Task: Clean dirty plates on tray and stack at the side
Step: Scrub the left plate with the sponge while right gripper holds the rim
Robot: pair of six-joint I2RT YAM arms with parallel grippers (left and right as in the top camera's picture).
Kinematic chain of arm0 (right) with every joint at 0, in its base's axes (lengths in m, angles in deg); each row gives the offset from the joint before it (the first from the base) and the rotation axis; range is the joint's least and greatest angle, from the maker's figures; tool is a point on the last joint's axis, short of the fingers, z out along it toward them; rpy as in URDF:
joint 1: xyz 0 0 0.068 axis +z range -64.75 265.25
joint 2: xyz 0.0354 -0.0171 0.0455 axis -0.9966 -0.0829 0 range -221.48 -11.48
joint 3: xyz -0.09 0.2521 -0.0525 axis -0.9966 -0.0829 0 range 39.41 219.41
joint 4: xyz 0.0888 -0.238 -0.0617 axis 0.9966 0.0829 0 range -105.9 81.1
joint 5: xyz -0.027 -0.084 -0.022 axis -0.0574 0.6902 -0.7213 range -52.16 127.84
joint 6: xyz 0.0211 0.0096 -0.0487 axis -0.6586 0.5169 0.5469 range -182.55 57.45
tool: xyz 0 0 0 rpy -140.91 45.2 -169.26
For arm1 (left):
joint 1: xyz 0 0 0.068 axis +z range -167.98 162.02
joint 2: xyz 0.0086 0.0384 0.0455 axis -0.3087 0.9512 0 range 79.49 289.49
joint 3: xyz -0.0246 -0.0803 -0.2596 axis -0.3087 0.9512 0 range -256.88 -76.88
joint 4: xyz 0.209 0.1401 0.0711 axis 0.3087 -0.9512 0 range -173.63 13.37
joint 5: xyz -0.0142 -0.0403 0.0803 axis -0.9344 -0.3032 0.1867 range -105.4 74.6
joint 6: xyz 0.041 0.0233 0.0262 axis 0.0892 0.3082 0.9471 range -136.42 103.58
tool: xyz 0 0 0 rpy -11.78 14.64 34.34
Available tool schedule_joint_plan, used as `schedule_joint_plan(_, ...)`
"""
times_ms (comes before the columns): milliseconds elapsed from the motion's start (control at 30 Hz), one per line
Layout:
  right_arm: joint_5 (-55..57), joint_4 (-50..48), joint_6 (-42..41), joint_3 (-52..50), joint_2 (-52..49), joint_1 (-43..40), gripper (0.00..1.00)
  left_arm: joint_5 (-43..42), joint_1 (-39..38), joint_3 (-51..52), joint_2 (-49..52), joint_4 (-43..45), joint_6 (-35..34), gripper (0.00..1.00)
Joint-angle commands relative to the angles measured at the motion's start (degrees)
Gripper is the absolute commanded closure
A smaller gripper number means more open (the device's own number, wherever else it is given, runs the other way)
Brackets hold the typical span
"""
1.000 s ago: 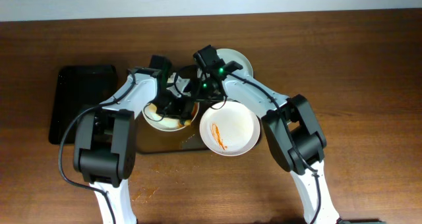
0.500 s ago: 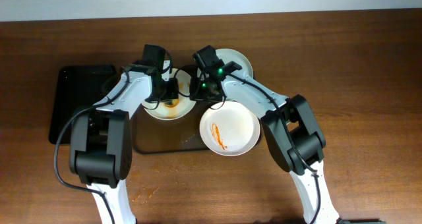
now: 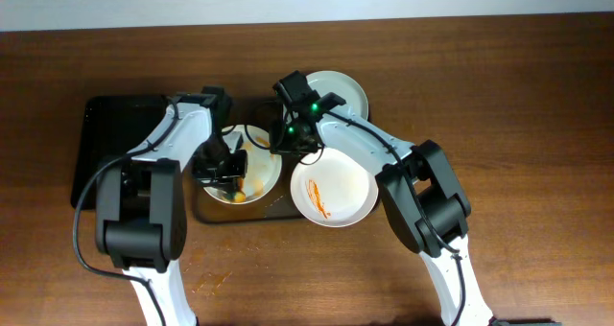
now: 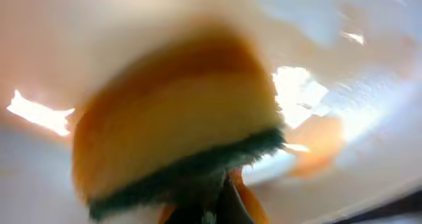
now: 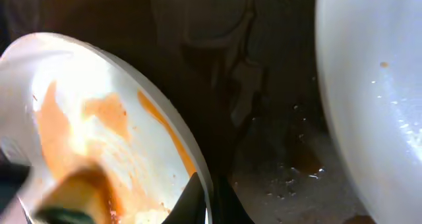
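Observation:
A sauce-smeared plate (image 3: pixel 261 168) sits on the left part of the dark tray (image 3: pixel 240 213). My left gripper (image 3: pixel 228 177) is shut on a yellow sponge (image 4: pixel 171 118) with a green scouring layer, pressed onto this plate's (image 4: pixel 349 118) inside. My right gripper (image 3: pixel 291 144) is shut on the same plate's far right rim (image 5: pixel 206 184), one finger inside and one outside. In the right wrist view orange smears cover the plate (image 5: pixel 99 118), and the sponge (image 5: pixel 72 191) shows at lower left. A second plate (image 3: pixel 341 187) with orange streaks lies to the right. A third plate (image 3: pixel 338 88) lies behind.
A smaller black tray (image 3: pixel 110 153) lies on the wooden table at the left. The tray floor (image 5: pixel 277 118) between the plates is wet and stained. Orange specks mark the table near the front left (image 3: pixel 216 283).
My left gripper has swept the sponge across the plate, from the near right to the near left. The right gripper has kept its hold on the rim.

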Motion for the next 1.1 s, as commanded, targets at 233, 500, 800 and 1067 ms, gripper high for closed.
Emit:
schedule_joint_plan(233, 1.8, 0.3, -1.4, 0.5, -0.7, -0.7, 0.96, -7.8, -0.6, 1.7, 2.9, 20.9, -1.4, 0.99)
schedule_joint_plan(500, 1.8, 0.4, -1.3, 0.5, -0.7, -0.7, 0.96, 17.4, 0.3, 1.7, 2.9, 40.9, -9.5, 1.00)
schedule_joint_plan(800, 1.8, 0.4, -1.3, 0.5, -0.7, -0.7, 0.96, 29.2, 0.2, 1.7, 2.9, 23.8, -11.6, 0.99)
schedule_joint_plan(1067, 5.5, -1.8, -1.4, 0.5, -1.3, -0.6, 0.75, 21.5, 0.2, 1.7, 2.9, 22.4, -10.3, 0.99)
